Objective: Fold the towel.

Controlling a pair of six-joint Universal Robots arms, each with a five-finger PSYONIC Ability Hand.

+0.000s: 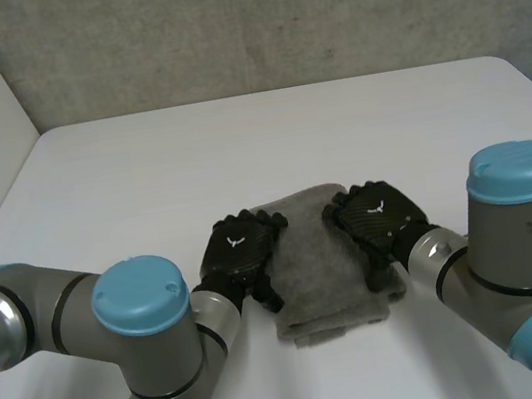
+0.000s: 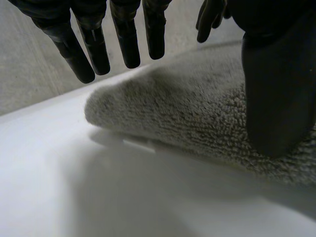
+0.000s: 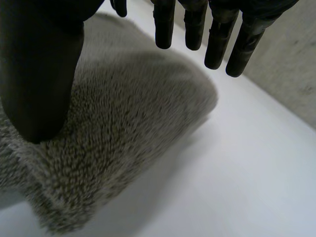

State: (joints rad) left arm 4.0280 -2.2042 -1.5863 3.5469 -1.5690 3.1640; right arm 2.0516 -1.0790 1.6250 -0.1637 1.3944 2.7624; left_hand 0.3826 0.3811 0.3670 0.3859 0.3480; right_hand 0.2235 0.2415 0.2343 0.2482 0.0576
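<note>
A grey towel [image 1: 318,257] lies folded into a small thick stack on the white table [image 1: 268,148], between my two hands. My left hand [image 1: 239,247] hovers over the towel's left edge, fingers straight and spread, thumb hanging down above the cloth [image 2: 197,113]. My right hand [image 1: 374,217] is over the right edge, also open. In the right wrist view its fingers [image 3: 195,27] hang above the towel [image 3: 133,113], holding nothing. In the left wrist view the fingers [image 2: 98,47] hang free above a rounded corner of the stack.
The table runs wide and bare behind the towel up to a grey wall [image 1: 268,17]. My two arms [image 1: 145,330] [image 1: 527,249] flank the towel at the near edge.
</note>
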